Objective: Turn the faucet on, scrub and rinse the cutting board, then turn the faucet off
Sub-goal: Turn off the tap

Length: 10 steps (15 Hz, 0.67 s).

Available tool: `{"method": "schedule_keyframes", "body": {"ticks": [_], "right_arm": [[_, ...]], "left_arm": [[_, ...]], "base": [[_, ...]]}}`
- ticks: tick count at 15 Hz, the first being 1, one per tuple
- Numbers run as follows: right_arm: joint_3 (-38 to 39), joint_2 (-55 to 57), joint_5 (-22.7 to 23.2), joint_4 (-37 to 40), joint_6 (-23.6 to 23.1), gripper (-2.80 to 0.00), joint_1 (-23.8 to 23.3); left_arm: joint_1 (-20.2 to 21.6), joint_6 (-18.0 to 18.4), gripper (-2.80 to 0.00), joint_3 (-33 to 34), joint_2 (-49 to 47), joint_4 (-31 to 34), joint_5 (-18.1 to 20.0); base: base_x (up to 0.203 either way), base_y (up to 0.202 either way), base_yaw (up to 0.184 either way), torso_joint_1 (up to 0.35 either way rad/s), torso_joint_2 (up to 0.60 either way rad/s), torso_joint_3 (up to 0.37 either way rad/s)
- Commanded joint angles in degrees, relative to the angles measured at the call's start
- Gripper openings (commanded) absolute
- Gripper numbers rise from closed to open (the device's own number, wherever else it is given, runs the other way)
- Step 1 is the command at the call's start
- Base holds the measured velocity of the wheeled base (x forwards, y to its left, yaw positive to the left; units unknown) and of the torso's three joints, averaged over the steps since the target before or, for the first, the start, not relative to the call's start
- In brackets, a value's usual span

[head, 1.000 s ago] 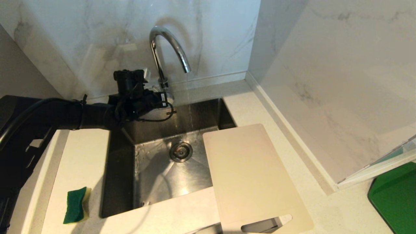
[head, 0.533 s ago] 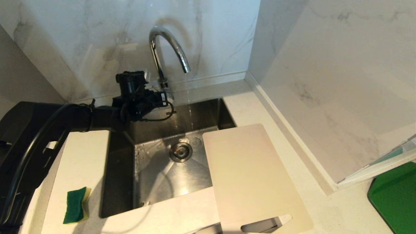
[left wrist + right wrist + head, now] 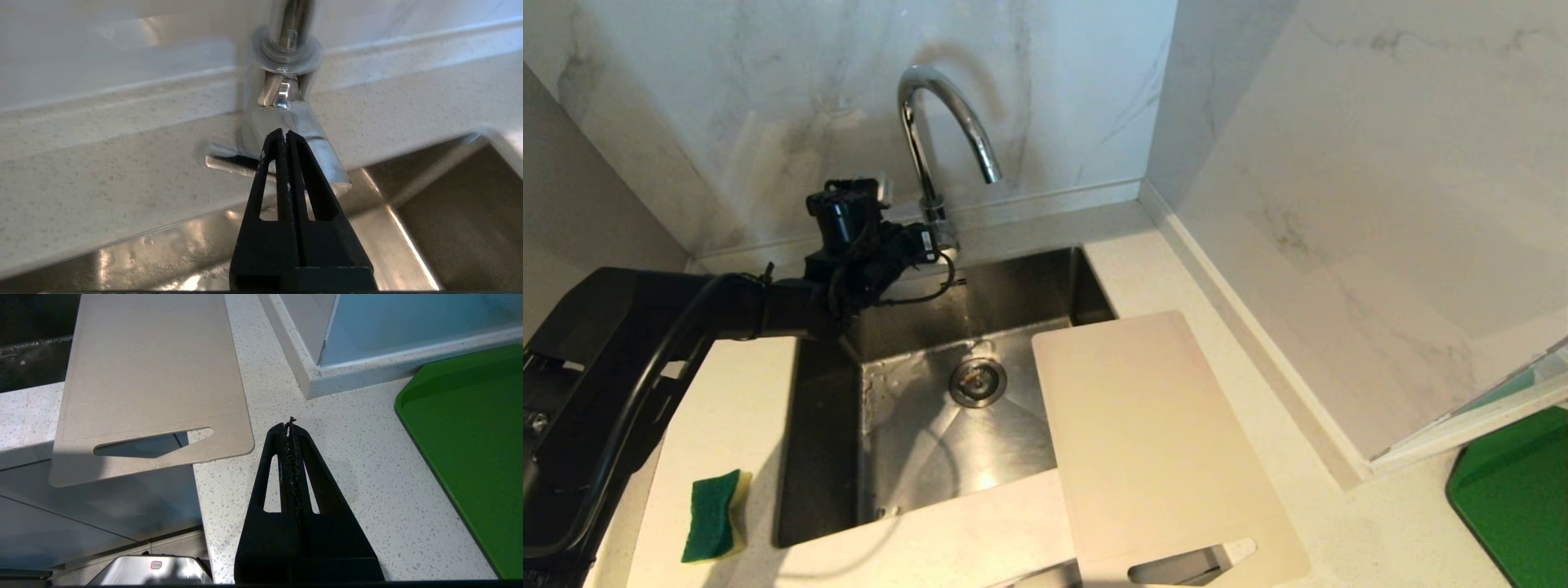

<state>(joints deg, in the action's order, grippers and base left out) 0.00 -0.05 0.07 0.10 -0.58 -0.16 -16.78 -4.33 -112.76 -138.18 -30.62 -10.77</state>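
Note:
The chrome faucet (image 3: 947, 122) arches over the steel sink (image 3: 915, 457); no water runs from its spout. My left gripper (image 3: 282, 132) is shut with nothing in it. Its tips are at the faucet's base (image 3: 286, 110), just above the thin side lever (image 3: 229, 163); contact with the lever is unclear. In the head view the left gripper (image 3: 929, 241) sits left of the faucet's foot. The beige cutting board (image 3: 1152, 441) lies over the sink's right edge, handle slot toward me. My right gripper (image 3: 289, 424) is shut and empty, parked over the counter beside the cutting board's (image 3: 151, 375) slot end.
A green and yellow sponge (image 3: 715, 516) lies on the counter left of the sink. A dark green tray (image 3: 1515, 490) sits at the far right, beside a glass panel (image 3: 408, 322). Marble walls close the back and right. The drain (image 3: 978, 381) is in the basin's middle.
The water stream thinned and then stopped. My left arm shifted a little at the faucet's base, its wrist tilting up, the gripper staying shut.

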Motion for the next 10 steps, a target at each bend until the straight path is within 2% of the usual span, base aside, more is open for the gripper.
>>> {"method": "schedule_keyframes", "body": {"ticks": [1,10], "right_arm": [[0.09,-0.03,0.01,-0.01,-0.03,-2.8,-0.02],[0.09,-0.04,0.01,-0.01,-0.03,-2.8,-0.02]], "left_arm": [[0.16,-0.07,-2.8,0.0,-0.25,0.01,-0.22],[-0.68,-0.58,-2.8,0.0,4.08,-0.65,-0.13]], "base": [[0.0,0.0,0.0,0.0,0.0,0.0],[0.0,0.0,0.0,0.0,0.0,0.0]]}}
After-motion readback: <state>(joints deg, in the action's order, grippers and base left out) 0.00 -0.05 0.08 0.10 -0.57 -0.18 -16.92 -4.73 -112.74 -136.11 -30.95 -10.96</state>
